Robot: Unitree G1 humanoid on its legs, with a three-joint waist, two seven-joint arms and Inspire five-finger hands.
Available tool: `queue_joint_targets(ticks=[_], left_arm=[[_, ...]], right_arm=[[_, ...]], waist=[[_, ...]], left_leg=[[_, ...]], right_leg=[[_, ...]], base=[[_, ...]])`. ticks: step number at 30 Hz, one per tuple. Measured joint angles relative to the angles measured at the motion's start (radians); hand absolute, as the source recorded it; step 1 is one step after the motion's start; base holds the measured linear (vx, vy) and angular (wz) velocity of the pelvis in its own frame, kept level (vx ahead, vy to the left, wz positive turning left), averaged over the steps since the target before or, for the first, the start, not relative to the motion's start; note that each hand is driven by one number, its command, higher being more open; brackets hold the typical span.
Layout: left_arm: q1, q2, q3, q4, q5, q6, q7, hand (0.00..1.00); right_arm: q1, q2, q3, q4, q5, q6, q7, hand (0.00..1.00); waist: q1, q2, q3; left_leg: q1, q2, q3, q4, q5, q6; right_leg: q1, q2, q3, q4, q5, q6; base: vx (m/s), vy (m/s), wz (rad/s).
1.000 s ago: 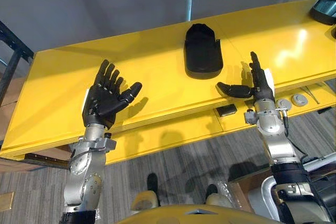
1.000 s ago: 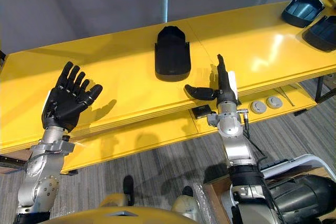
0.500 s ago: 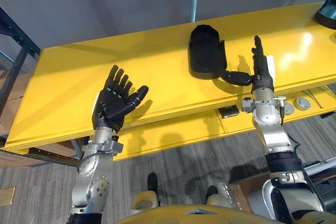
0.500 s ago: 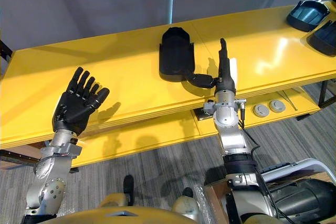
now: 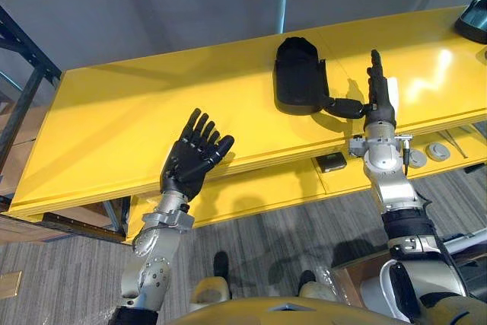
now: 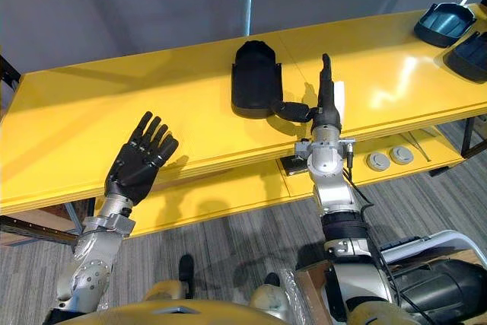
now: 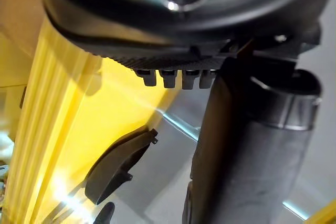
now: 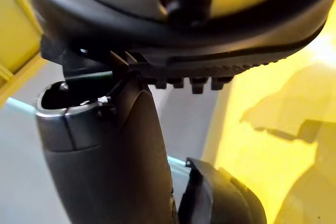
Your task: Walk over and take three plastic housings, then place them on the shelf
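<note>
Far housing point(image 6: 469, 45), 2 o'clock, cut off | we can't tell if thumb of right hand point(image 5: 378, 108) touches black housing point(image 5: 298, 74); fingers straight | left hand point(image 5: 194, 161), 8 o'clock, splayed

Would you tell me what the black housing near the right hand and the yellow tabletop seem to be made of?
Black housing: likely moulded plastic, matte, with soft dull highlights. Yellow tabletop: probably painted or laminated board, glossy; it mirrors bright glare spots.

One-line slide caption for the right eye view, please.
Right hand open beside the black housing on the yellow table, thumb at its near corner; left hand open, well apart.
</note>
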Motion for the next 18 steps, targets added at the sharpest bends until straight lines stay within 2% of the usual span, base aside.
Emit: queue_joint_targets(ticks=[5, 12, 15, 18], left_arm=[[-0.022, 0.017, -0.035, 0.016, -0.032, 0.0, -0.005, 1.0], [-0.06, 0.035, -0.095, 0.065, -0.037, -0.014, -0.016, 1.0], [-0.072, 0.035, -0.094, 0.028, -0.036, -0.066, -0.02, 1.0], [-0.099, 0.034, -0.09, -0.022, -0.033, -0.093, -0.019, 1.0]], right_arm=[[-0.019, 0.0, 0.004, 0.011, -0.001, 0.0, 0.014, 1.0], [-0.096, -0.001, 0.031, 0.074, -0.002, -0.001, -0.007, 1.0], [-0.098, -0.002, 0.031, 0.073, -0.001, -0.047, -0.023, 1.0], [-0.097, -0.002, 0.032, 0.05, -0.002, -0.084, -0.004, 1.0]], waist=[[0.005, 0.002, 0.021], [0.005, 0.002, 0.023], [0.004, 0.003, 0.025], [0.004, 0.007, 0.032]], left_leg=[[0.0, 0.001, 0.0, 0.0, 0.0, 0.0], [-0.001, 0.003, 0.005, 0.0, -0.001, 0.0], [-0.002, 0.003, 0.005, 0.0, -0.002, -0.001], [-0.001, 0.003, 0.005, 0.0, -0.003, -0.002]], right_leg=[[0.001, 0.001, 0.006, 0.001, 0.0, 0.0], [-0.002, 0.003, 0.01, 0.0, 0.0, 0.0], [-0.003, 0.003, 0.01, 0.0, 0.0, -0.001], [-0.003, 0.003, 0.011, 0.002, 0.0, -0.001]], base=[[0.0, 0.0, 0.0], [0.0, 0.0, 0.0], [0.0, 0.0, 0.0], [0.0, 0.0, 0.0]])
